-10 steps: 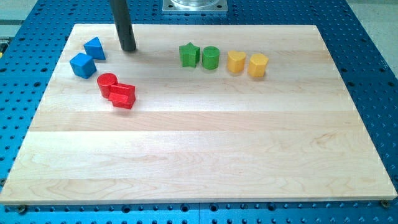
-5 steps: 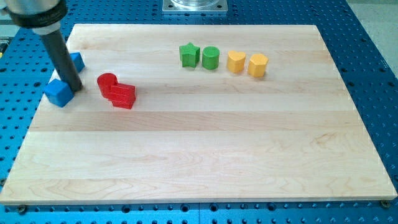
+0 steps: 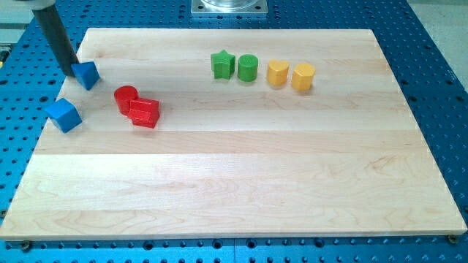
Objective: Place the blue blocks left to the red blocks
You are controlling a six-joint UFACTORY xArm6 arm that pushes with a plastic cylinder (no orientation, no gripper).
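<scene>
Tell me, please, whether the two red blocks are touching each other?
Touching. The camera view shows the red cylinder pressed against the red block at its lower right, with no board visible between them.

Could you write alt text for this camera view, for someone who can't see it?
My tip touches the upper blue block near the wooden board's left edge. A blue cube sits below, two touching red blocks to their right, with green and yellow pairs near the top.
</scene>
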